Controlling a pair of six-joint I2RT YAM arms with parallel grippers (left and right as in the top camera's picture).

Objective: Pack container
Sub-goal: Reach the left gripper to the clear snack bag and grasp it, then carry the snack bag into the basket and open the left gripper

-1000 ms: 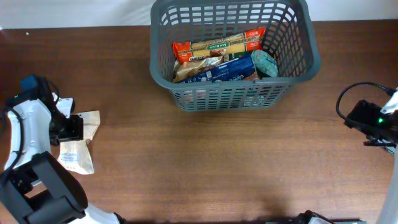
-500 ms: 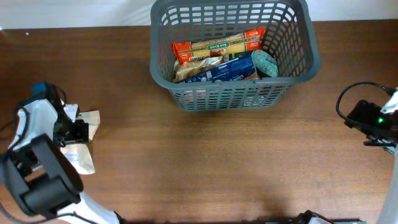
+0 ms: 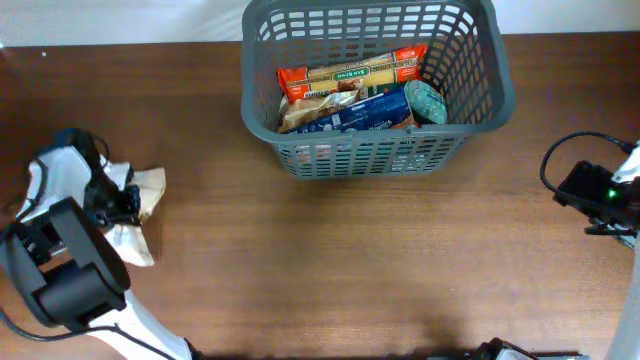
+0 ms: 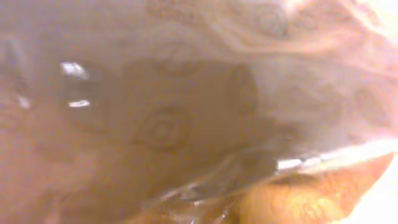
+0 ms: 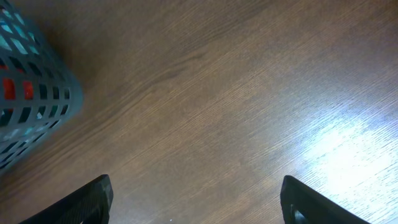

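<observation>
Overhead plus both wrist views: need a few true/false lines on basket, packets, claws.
1. The basket holds several items, among them a red pasta packet and a blue packet. True.
2. The right claw grips a packet. False: it is open over the bare table, with nothing between its fingers.
3. A pale packet lies on the table outside the basket. True.
4. The basket lies tipped on its side. False: it stands upright, opening upward.
5. The left wrist view shows the left claw fingers clearly. False: crinkled plastic fills that view and no fingers show.
</observation>
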